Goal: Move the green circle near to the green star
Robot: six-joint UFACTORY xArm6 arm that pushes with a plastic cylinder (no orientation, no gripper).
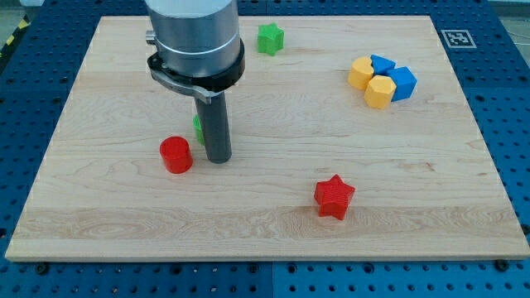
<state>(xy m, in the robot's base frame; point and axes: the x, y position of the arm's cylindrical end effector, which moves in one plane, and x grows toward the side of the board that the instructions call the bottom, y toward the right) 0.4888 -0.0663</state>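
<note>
one sliver of the green circle (pixel 198 126) peeks out at left of centre, mostly hidden behind the rod, whose tip (pixel 218 159), with no jaws to open or close, sits just below and right of it, while the green star (pixel 269 38) waits well apart toward the upper middle.

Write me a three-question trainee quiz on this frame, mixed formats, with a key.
1. True or false: the green star lies near the view's top.
2. Which block lies just to the view's left of my tip? A) red star B) red cylinder C) yellow block
3. Fill in: the green circle is mostly hidden behind the ____.

Key: 1 true. 2 B. 3 rod; only a green sliver shows at its left edge.
</note>
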